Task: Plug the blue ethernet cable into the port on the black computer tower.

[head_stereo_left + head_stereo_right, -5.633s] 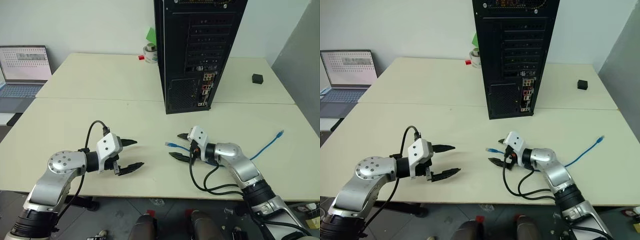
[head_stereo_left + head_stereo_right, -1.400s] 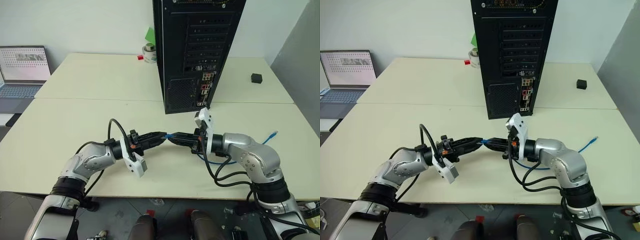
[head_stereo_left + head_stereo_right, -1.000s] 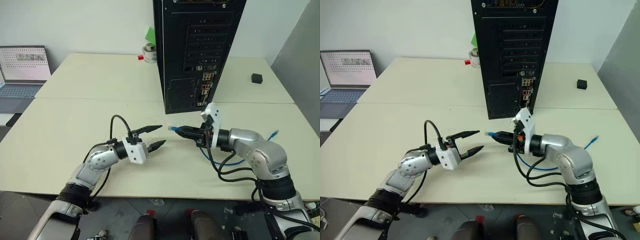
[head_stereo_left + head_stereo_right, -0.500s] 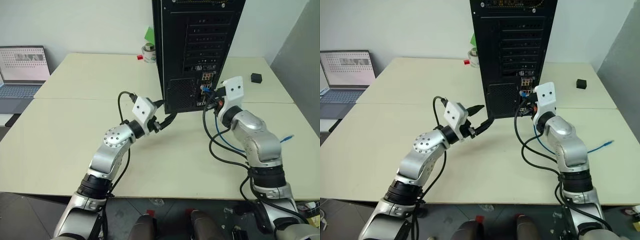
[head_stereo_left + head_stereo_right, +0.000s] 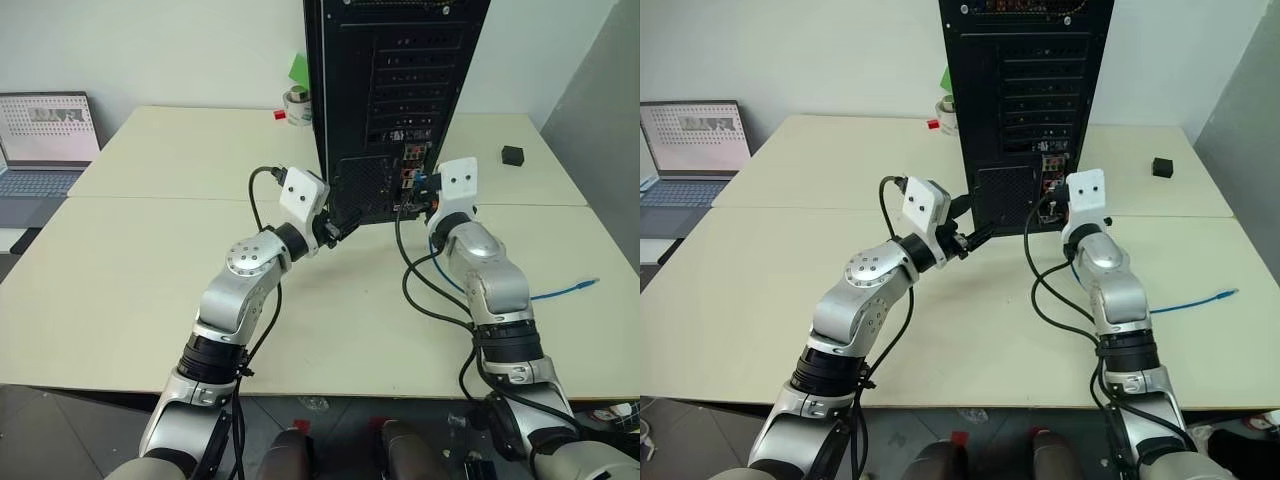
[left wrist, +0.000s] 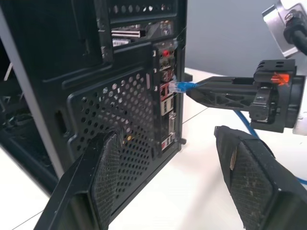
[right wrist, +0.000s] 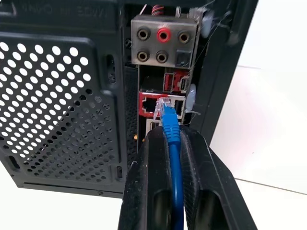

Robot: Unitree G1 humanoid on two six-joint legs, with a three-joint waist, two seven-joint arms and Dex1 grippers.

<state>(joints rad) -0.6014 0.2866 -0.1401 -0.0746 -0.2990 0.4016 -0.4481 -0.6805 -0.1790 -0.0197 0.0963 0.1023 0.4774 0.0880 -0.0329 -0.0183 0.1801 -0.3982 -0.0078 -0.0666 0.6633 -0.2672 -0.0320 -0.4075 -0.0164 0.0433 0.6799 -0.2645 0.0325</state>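
Observation:
The black computer tower [image 5: 390, 100] stands upright on the table with its rear panel facing me. My right gripper [image 7: 169, 134] is shut on the blue ethernet cable [image 7: 172, 158] just behind its clear plug [image 7: 165, 106]. The plug's tip sits at the red-framed port [image 7: 149, 102] under the audio jacks; I cannot tell whether it is seated. The rest of the cord trails over the table to the right [image 5: 560, 293]. My left gripper [image 6: 165, 136] is open and holds nothing, close to the perforated vent beside the right gripper's fingers [image 6: 216, 93].
A laptop [image 5: 45, 130] is at the far left. A roll of tape [image 5: 298, 105] stands behind the tower's left side, and a small black cube [image 5: 513, 155] lies at the back right. Thick black robot cables hang under both wrists.
Both grippers have risen from the table and moved forward to the tower's rear panel. The right one brought the plug up to the ports. In the last half second both arms have shifted a little.

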